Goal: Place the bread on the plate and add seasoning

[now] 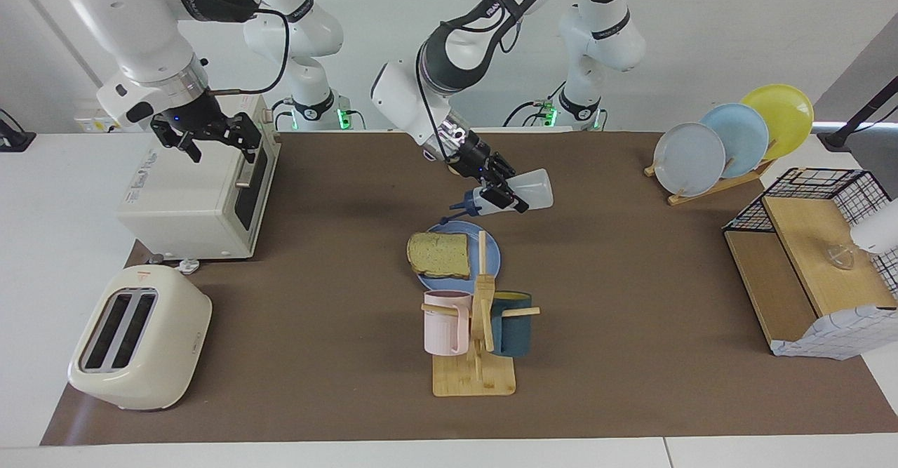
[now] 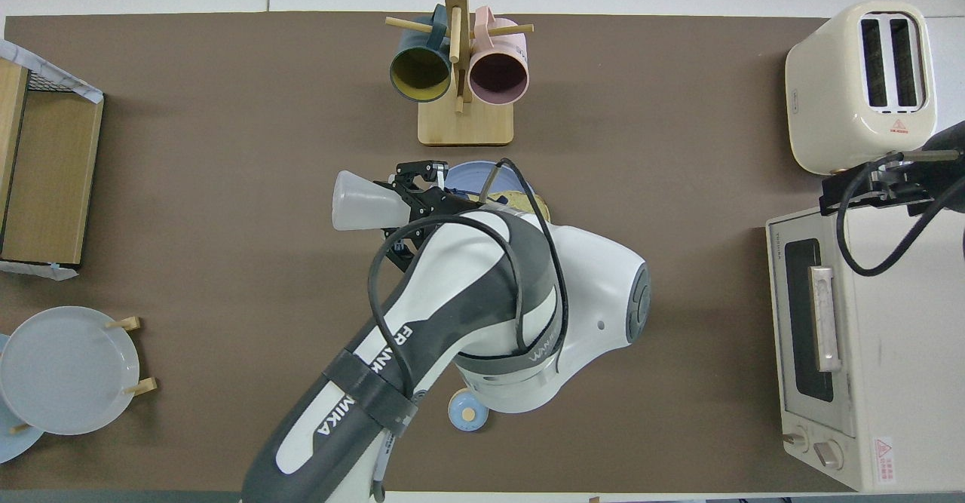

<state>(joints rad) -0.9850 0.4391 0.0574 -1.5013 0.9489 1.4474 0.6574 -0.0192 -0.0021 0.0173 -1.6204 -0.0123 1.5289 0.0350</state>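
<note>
Left gripper (image 1: 499, 194), clamped on the tilted bottle (image 1: 523, 191), hangs at the plate's (image 1: 491, 261) nine o'clock edge, so seasoning may miss the bread (image 1: 439, 255).

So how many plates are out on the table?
4: one blue plate flat under the bread, and three upright in the rack: grey-blue, light blue, yellow. None seem hidden.

The left arm (image 2: 452, 314) reads "FRANKA EMIKA" along its link and "WANJEED" on a strap; a red warning triangle marks the toaster (image 2: 897, 123).
</note>
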